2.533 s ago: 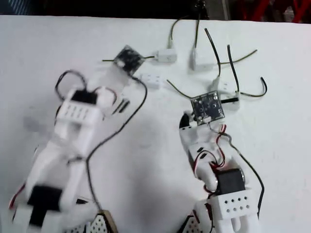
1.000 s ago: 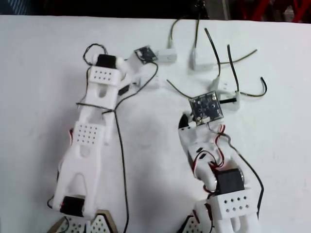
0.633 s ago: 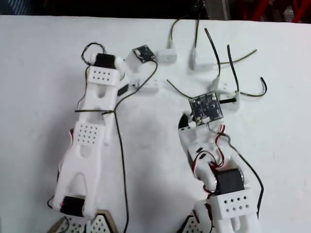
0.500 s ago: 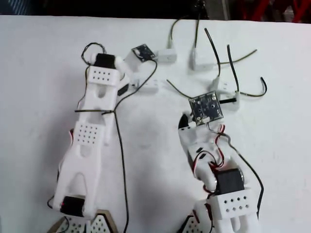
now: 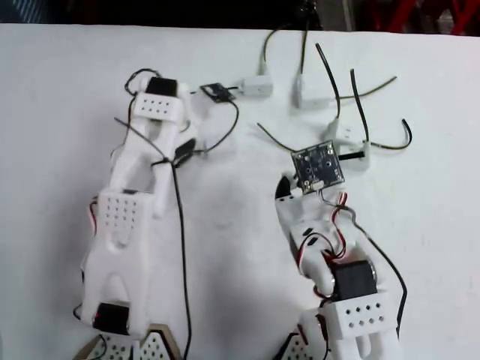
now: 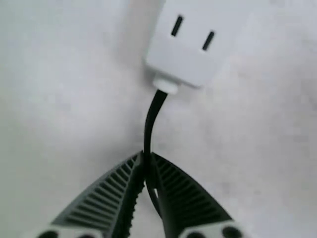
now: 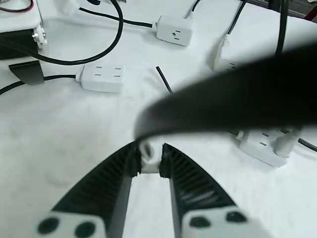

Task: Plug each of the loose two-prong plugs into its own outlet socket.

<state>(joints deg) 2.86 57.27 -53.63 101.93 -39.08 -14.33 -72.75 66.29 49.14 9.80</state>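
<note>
White two-slot socket [image 6: 190,44] lies flat on the table [image 6: 59,74] with the left claw [image 6: 147,163] pinching its black cord [image 6: 152,116] near the housing, while the right claw [image 7: 148,148] is closed on a small white plug [image 7: 147,152], other corded sockets [image 7: 174,30] lying apart beyond it

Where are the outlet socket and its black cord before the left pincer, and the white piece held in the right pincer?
outlet socket [image 6: 190,52]: left wrist view, white face beside the slots.
black cord [image 6: 150,119]: left wrist view, stretch just out of the socket.
white piece [image 7: 148,154]: right wrist view, its white body.
</note>
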